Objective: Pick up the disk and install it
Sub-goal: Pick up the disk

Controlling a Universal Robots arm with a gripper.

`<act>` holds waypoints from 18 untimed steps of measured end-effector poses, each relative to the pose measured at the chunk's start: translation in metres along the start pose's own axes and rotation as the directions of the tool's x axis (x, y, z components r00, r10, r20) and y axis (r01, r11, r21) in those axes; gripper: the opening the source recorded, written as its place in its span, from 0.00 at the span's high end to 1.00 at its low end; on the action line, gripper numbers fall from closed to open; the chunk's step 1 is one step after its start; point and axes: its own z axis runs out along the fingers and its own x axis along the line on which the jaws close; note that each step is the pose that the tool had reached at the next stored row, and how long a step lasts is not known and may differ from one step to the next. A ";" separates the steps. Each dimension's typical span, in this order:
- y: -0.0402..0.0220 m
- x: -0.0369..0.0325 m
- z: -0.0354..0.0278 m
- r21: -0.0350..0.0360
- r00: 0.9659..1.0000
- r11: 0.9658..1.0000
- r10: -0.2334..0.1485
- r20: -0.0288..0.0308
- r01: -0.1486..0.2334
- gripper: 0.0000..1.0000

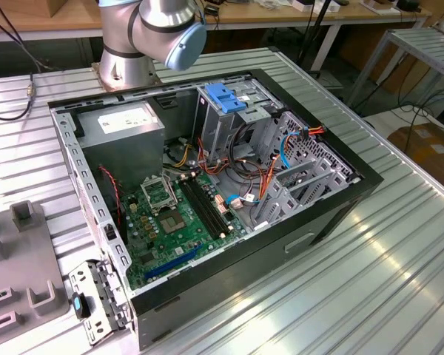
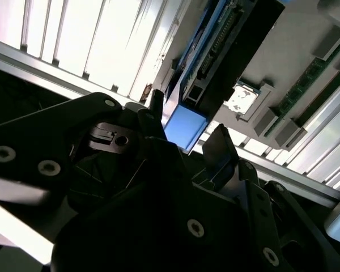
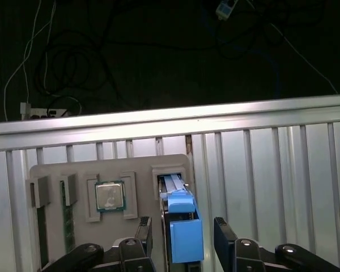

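The disk (image 3: 184,238) stands on edge in a slot of a grey holder tray (image 3: 73,170), its blue plastic end tab facing the camera. In the second wrist view the same blue tab (image 2: 184,126) shows with the disk's dark edge running away behind it. My gripper (image 3: 184,235) is open and straddles the disk, one black finger (image 3: 144,233) on each side, with a small gap between each finger and the disk. In the second wrist view the gripper (image 2: 187,127) sits the same way around the tab.
The tray also holds a processor chip (image 3: 109,196) and memory sticks (image 3: 66,218). The exterior view shows an open computer case (image 1: 340,214) on the ribbed metal table, with a blue-topped drive cage (image 1: 226,96), a grey power supply (image 1: 122,129), a green motherboard (image 1: 177,214) and part of the tray (image 1: 22,259).
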 end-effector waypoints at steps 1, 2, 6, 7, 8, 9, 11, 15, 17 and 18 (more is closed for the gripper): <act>0.0000 -0.0005 0.0017 0.000 1.000 1.000 -0.002 -0.003 0.002 0.44; 0.0000 -0.0009 0.0040 0.000 1.000 1.000 -0.002 -0.005 0.002 0.44; 0.0001 -0.0020 0.0148 0.000 1.000 1.000 -0.003 -0.005 0.003 0.44; 0.0002 -0.0019 0.0167 0.000 1.000 1.000 -0.003 -0.005 0.003 0.44; 0.0011 -0.0019 0.0192 0.000 1.000 1.000 -0.003 -0.005 0.003 0.44; 0.0017 -0.0018 0.0195 0.003 1.000 1.000 -0.004 -0.005 0.004 0.44; 0.0017 -0.0018 0.0195 0.004 1.000 1.000 -0.004 -0.005 0.004 0.44; 0.0018 -0.0018 0.0196 0.004 1.000 1.000 -0.004 -0.005 0.004 0.44; 0.0018 -0.0018 0.0195 0.004 1.000 1.000 -0.004 -0.005 0.004 0.46; 0.0018 -0.0018 0.0196 0.004 1.000 1.000 -0.004 -0.005 0.004 0.53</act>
